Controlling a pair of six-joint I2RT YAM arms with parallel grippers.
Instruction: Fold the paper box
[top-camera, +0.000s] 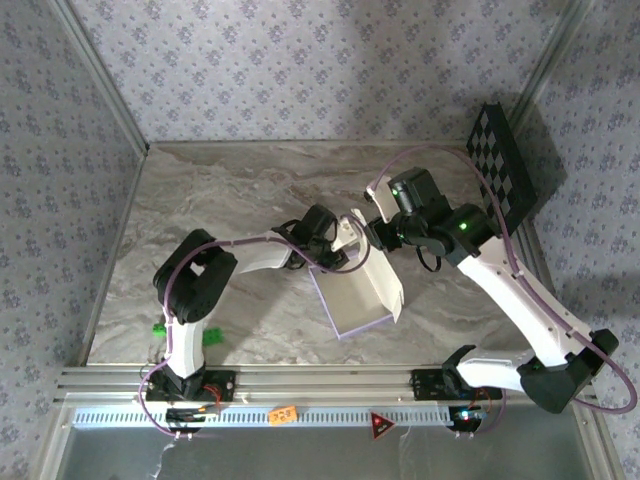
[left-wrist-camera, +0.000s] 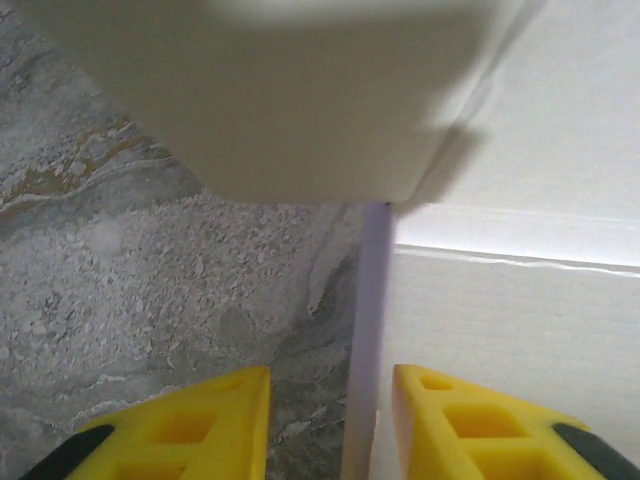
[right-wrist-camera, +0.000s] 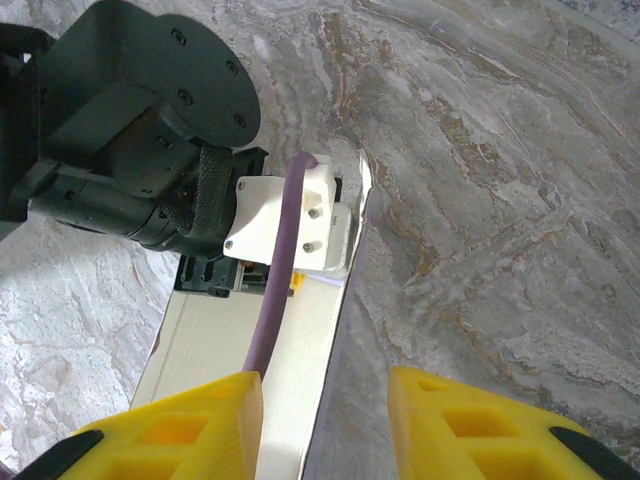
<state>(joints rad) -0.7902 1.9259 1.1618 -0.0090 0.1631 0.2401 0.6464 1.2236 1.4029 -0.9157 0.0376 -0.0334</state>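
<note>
**A:** How does the left gripper (left-wrist-camera: 333, 425) stand?

**B:** Partly open. Its yellow fingers (left-wrist-camera: 200, 430) sit on either side of a thin lavender card edge, with a clear gap on the outer side, so nothing is clamped.

**A:** And the right gripper (right-wrist-camera: 327, 430)?

**B:** Much the same. The jaws are apart, with the rim of a cream panel running up between them. The left arm's black wrist and its purple cable (right-wrist-camera: 275, 300) lie just ahead of it.

**A:** Where is the paper box (top-camera: 358, 300)?

**B:** At the middle of the table (top-camera: 230, 190), just below the spot where the two grippers meet. It is half formed. The cream floor lies flat and open to view, a cream wall stands along its right side, and a cream flap is raised at the far end between the grippers.

**A:** What is it made of?

**B:** Thin, smooth card with crisp creases and a rounded flap corner, seen in the left wrist view.

**A:** And around it?

**B:** The tabletop is marbled grey and tan stone pattern. The walls (top-camera: 300, 60) are papered with a small floral print. A black-and-white checkerboard panel (top-camera: 505, 165) leans at the right, and an aluminium rail (top-camera: 330, 382) runs along the near edge, carrying both arm bases.
</note>
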